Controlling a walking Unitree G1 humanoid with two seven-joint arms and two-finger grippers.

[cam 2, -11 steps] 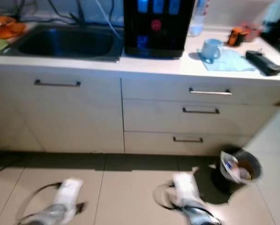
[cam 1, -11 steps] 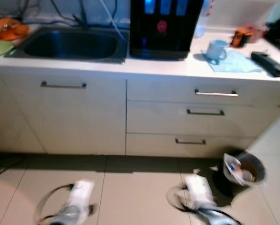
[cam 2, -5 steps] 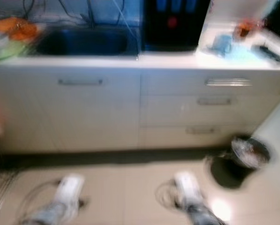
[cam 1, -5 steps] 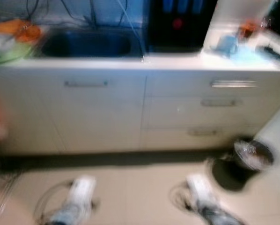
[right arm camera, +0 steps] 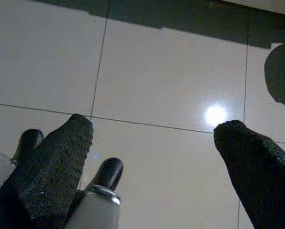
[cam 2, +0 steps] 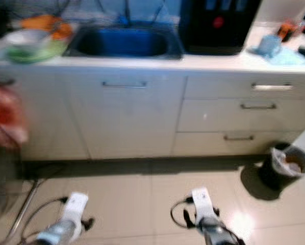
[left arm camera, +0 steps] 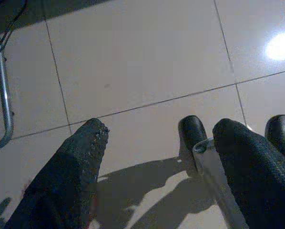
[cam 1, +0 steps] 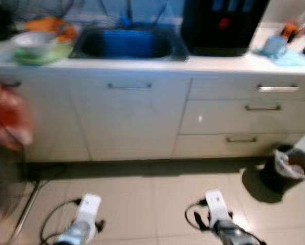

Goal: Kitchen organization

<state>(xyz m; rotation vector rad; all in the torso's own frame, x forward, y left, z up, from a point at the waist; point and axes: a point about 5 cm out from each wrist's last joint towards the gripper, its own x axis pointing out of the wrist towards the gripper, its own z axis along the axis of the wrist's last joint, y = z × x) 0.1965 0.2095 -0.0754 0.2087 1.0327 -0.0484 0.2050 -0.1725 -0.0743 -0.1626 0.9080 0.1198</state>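
Observation:
A white kitchen counter [cam 1: 142,64] runs across the view, blurred. A dark sink [cam 1: 127,43] is set in it, with a green plate and a pale bowl [cam 1: 37,47] to its left and a black appliance [cam 1: 221,23] to its right. A blue mug [cam 1: 272,45] stands on a blue cloth [cam 1: 295,57] at the far right. Both arms hang low over the floor tiles: left arm [cam 1: 83,222], right arm [cam 1: 219,217]. My left gripper [left arm camera: 161,129] is open and holds nothing. My right gripper [right arm camera: 156,125] is open and holds nothing too.
Below the counter are a cabinet door [cam 1: 129,117] and three drawers [cam 1: 262,108]. A lined black bin [cam 1: 290,168] stands on the floor at the right. A blurred red thing [cam 1: 7,120] hangs at the left edge above a metal stand leg [left arm camera: 2,95].
The camera has swung to the left, so the counter has slid right in the picture. The plate, bowl and red thing have come into view. Both arms still hang low.

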